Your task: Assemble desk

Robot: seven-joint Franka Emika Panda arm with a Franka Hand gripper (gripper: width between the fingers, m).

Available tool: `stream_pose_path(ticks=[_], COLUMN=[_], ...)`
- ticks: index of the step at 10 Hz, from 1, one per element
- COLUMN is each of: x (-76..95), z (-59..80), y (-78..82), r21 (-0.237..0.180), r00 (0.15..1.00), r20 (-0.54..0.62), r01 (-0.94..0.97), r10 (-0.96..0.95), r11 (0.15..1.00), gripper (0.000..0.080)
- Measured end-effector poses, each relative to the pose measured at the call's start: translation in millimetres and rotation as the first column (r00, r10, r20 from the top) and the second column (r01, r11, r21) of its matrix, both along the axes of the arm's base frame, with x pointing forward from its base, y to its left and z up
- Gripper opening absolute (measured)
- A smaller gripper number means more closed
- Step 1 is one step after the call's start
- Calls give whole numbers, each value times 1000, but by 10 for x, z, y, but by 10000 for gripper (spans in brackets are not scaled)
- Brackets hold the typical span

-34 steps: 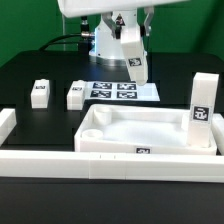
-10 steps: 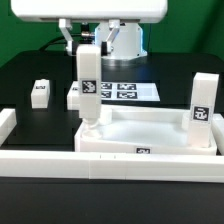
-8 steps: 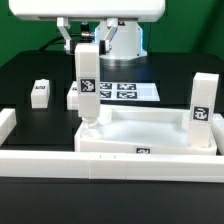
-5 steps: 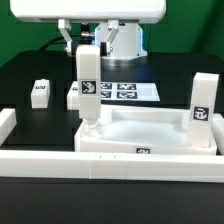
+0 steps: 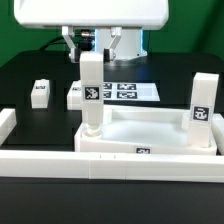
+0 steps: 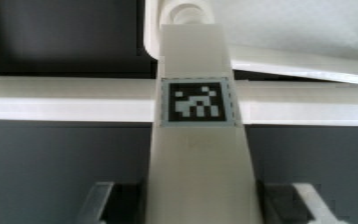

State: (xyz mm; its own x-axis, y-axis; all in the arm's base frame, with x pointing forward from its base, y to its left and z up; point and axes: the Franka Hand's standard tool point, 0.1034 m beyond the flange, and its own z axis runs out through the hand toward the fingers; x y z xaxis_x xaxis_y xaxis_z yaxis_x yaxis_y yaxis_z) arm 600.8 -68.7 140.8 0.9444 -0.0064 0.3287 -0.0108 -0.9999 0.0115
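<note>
A white border rail point(image 5: 110, 165) lies nearest. Behind it the tabletop point(image 5: 170, 140) sits on the black surface point(image 5: 45, 120), a standing leg point(image 5: 201, 110) at its three o'clock corner. At nine o'clock the end effector point(image 5: 91, 50), jaws half-closed, grips the held leg point(image 5: 91, 95) upright. Beyond: loose legs point(image 5: 38, 92) at ten o'clock, marker board point(image 5: 128, 90) at twelve.

The arm comes in from behind, its broad white wrist point(image 5: 90, 12) filling the upper edge of the exterior view, and the gripper point(image 5: 92, 46) points down at a slight tilt. The jaws are part-way closed and clamped on the top of an upright white leg point(image 5: 91, 92). In the wrist view the two dark fingers point(image 6: 101, 200) press flat against opposite sides of that leg, level with each other.
</note>
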Motion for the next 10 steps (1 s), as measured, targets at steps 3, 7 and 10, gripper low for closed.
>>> stream_pose_path(ticks=[3,7,10], x=[-9,-22,-58], z=[-64,-136,-136], y=[-1,-16,-60], r21=[-6,-17,-52], r00=[1000,1000,996], r20=[2,15,90], r01=[0,2,12], r10=[0,-2,-7], r11=[1000,1000,999], gripper=[290,290,290])
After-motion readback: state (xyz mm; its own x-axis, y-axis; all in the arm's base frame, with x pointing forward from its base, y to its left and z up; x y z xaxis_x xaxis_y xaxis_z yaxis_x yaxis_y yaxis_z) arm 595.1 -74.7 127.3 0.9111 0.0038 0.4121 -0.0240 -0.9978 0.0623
